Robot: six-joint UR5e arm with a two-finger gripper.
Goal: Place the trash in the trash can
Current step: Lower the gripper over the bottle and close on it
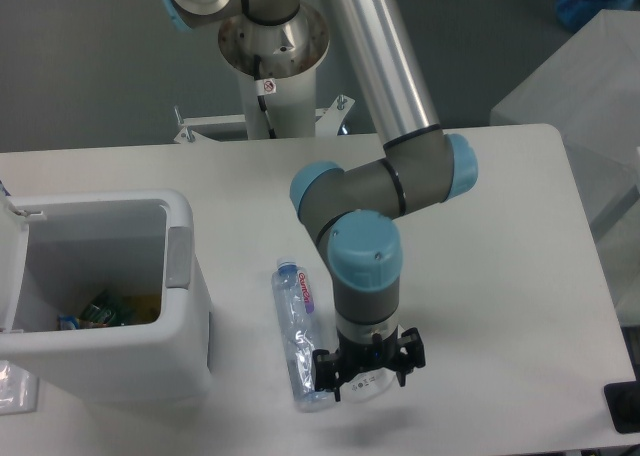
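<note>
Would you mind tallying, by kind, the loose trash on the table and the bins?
Clear plastic water bottle with blue cap: 1
Crumpled clear wrapper with white printing, partly hidden under the gripper: 1
White boxy plastic bin, lid open: 1
Clear plastic item at the left edge: 1
Total: 4

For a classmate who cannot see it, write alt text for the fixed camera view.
A robot arm's open gripper hangs over a crumpled clear wrapper beside a plastic water bottle lying on a white table. Left of them stands an open white trash can already holding some litter.
</note>
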